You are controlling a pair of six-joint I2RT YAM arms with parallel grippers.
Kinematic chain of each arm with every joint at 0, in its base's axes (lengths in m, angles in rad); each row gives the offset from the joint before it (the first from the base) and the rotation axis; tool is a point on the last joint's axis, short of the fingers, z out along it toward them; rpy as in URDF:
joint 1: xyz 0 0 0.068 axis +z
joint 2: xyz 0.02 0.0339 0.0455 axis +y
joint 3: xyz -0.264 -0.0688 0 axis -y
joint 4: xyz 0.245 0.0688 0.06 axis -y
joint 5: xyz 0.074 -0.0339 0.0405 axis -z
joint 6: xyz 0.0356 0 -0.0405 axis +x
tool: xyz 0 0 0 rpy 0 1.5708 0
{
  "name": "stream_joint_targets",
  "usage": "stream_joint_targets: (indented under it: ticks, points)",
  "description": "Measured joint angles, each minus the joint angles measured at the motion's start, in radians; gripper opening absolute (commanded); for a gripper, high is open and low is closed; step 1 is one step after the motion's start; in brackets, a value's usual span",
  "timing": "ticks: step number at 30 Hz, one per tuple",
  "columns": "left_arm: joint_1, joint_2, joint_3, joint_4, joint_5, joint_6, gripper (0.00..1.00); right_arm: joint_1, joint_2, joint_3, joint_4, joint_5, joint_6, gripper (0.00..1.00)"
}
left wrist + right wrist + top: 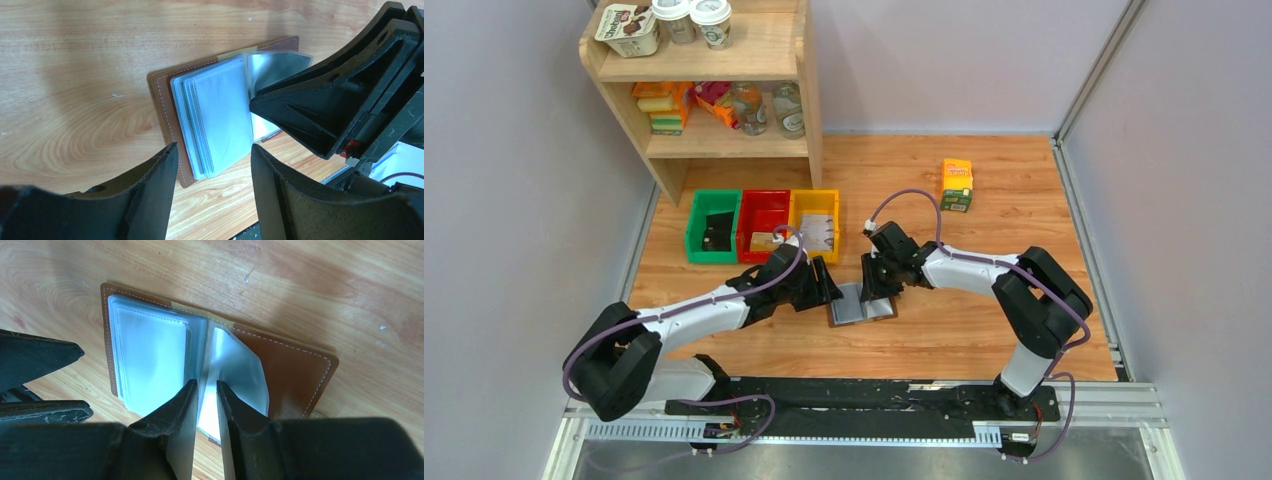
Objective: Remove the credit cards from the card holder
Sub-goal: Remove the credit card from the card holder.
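The card holder [862, 305] lies open on the table [984, 345], the left gripper [824, 283] just left of it, the right gripper [879, 290] over its right half with one sleeve [235, 365] between its fingers. Three bins [763, 225] sit behind-left, a shelf [714, 90] behind them, and a carton [956, 185] behind-right.

One card holder [862, 305]. Three bins: one green [696, 222], one red [765, 195], one yellow [815, 195]. One carton [956, 185]. One shelf [724, 60], bearing two jars [748, 108] [788, 110], two cups [672, 18] [712, 22] and one tub [629, 28]; its packets [664, 105] are too jumbled to count. Two arms [694, 315] [984, 270].
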Motion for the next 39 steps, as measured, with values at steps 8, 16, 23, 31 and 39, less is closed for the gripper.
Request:
stream_joint_targets:
  ticks: [8, 16, 23, 31, 39]
  points:
    - [0.0, 0.087, 0.04, 0.012, -0.006, -0.025, 0.61, 0.002, 0.0, -0.01, 0.021, 0.003, 0.031, 0.27]
    - [-0.006, 0.141, 0.062, 0.031, 0.003, -0.038, 0.56, 0.003, 0.0, -0.017, 0.039, 0.002, 0.045, 0.27]
    - [-0.011, 0.142, 0.074, 0.029, 0.0, -0.044, 0.56, 0.003, 0.0, -0.019, 0.042, 0.002, 0.045, 0.27]
    - [-0.018, 0.143, 0.09, 0.021, -0.001, -0.05, 0.55, 0.003, -0.001, -0.023, 0.046, 0.002, 0.045, 0.27]
    - [-0.019, 0.14, 0.09, 0.021, -0.005, -0.063, 0.51, 0.003, -0.007, -0.035, 0.062, 0.002, 0.045, 0.28]
